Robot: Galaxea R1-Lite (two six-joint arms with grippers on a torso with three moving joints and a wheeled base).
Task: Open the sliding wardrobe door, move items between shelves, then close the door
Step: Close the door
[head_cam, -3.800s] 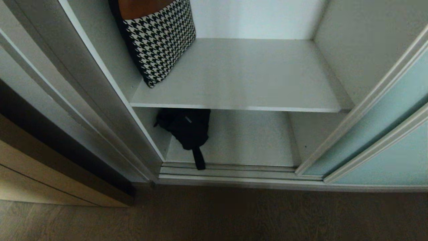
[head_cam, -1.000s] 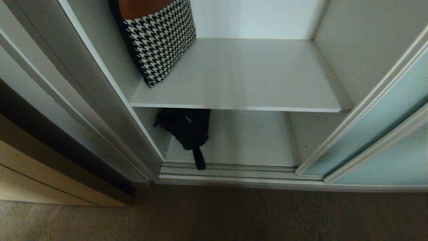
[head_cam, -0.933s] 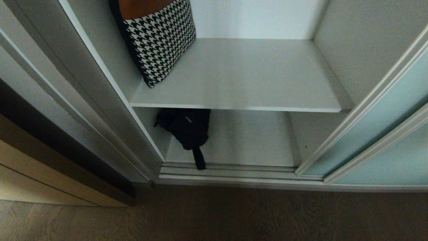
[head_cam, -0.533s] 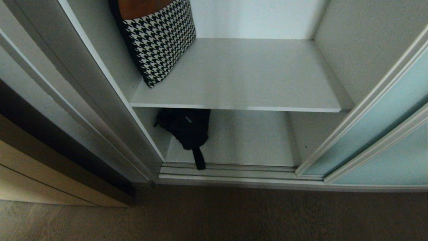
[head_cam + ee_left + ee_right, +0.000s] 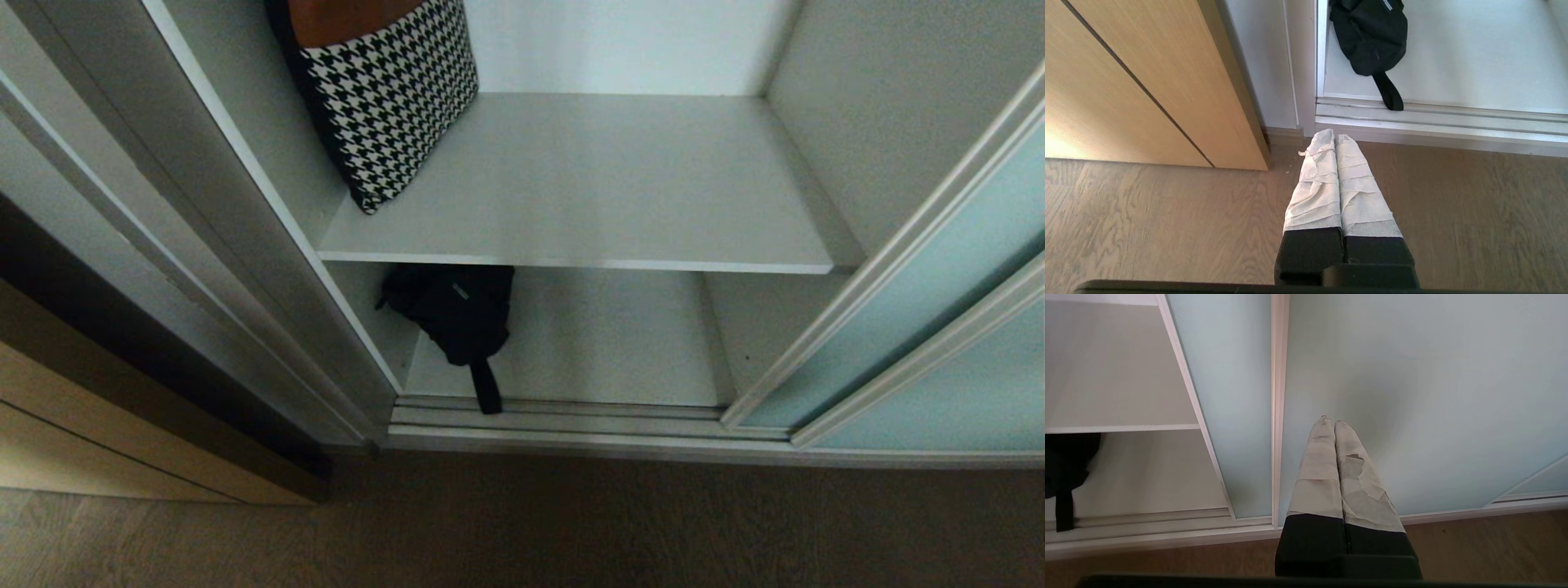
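Note:
The sliding wardrobe door [image 5: 939,269] of frosted aqua glass stands slid to the right, leaving the wardrobe open. A houndstooth soft piece [image 5: 384,98] leans at the left of the upper shelf [image 5: 596,180]. A black strappy bundle [image 5: 457,314] lies on the lower shelf [image 5: 612,343], its strap hanging onto the floor track. Neither arm shows in the head view. My right gripper [image 5: 1329,419] is shut and empty, pointing at the glass door panel [image 5: 1412,375]. My left gripper [image 5: 1335,134] is shut and empty, well above the floor, back from the track, with the black bundle [image 5: 1370,34] ahead of it.
A light tan wooden cabinet front [image 5: 82,433] stands at the left beside the wardrobe's grey side wall [image 5: 204,204]. The ribbed silver floor track [image 5: 571,420] runs along the wardrobe's foot. Brown wood floor [image 5: 522,531] lies in front.

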